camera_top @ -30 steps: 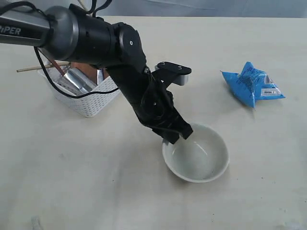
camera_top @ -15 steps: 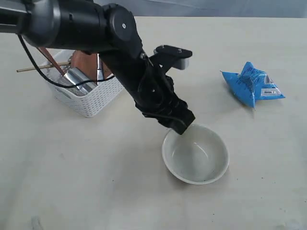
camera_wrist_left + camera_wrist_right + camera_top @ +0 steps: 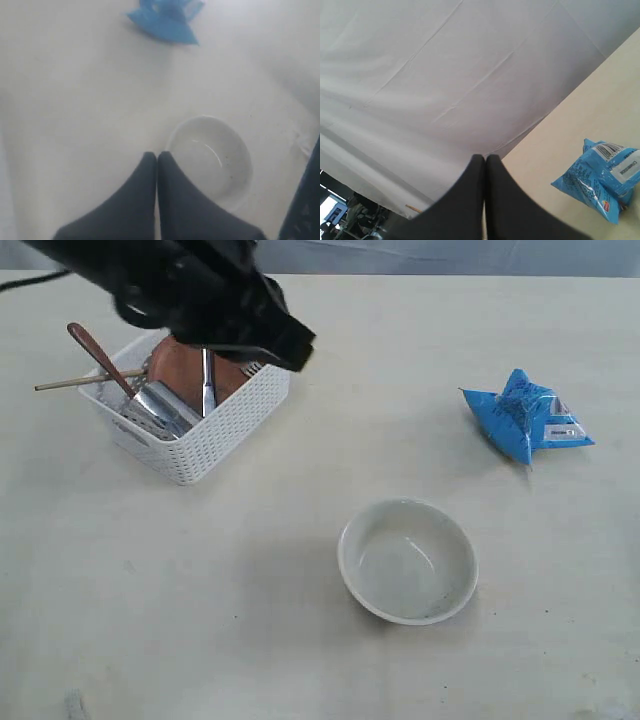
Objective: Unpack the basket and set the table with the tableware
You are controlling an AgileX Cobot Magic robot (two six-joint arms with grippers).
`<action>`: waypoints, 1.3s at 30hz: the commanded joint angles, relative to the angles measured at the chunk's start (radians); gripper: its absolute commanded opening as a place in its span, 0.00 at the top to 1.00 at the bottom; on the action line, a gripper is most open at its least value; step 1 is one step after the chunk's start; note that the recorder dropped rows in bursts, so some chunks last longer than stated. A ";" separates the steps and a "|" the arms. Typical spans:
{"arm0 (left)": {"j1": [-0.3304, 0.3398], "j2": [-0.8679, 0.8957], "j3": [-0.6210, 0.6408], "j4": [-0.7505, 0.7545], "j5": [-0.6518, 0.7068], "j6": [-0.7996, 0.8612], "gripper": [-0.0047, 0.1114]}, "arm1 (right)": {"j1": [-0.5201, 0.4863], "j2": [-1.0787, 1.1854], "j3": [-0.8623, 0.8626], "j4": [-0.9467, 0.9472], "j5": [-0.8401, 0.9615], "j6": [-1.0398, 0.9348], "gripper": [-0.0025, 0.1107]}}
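Observation:
The off-white bowl (image 3: 407,558) stands upright and alone on the cream table (image 3: 250,620). The white basket (image 3: 200,440) sits at the back left. It holds a brown plate (image 3: 180,368), a steel cup (image 3: 160,410), a steel knife and fork (image 3: 207,380), a reddish wooden spoon (image 3: 95,350) and a chopstick (image 3: 75,384). My left arm (image 3: 200,290) is a dark blur above the basket. In the left wrist view my left gripper (image 3: 157,156) is shut and empty, high above the bowl (image 3: 212,160). My right gripper (image 3: 485,159) is shut on nothing, off the table.
A crinkly blue snack packet (image 3: 527,418) lies at the right of the table, also seen in the right wrist view as the packet (image 3: 600,182). Bare tabletop surrounds the bowl on all sides.
My left gripper opened off the bowl's rim, left the bowl on the table, swung up and back to the left over the basket, and closed. The bowl and packet did not move.

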 commanded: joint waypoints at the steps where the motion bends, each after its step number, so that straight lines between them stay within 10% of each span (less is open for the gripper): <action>1: 0.086 -0.197 0.142 0.008 -0.156 0.007 0.96 | -0.006 -0.007 0.002 -0.006 -0.010 -0.005 0.98; 9: 0.310 -0.461 0.446 -0.004 -0.497 -0.023 0.96 | -0.002 -0.007 0.002 -0.006 0.023 0.067 0.98; 21: 0.325 -0.500 0.567 -0.004 -0.750 -0.061 0.96 | 0.257 0.154 -0.094 -0.009 0.170 -0.164 0.98; 39: 0.325 -0.419 0.446 0.119 -0.441 -0.057 0.96 | 0.514 0.961 -0.430 0.062 0.107 -0.398 0.98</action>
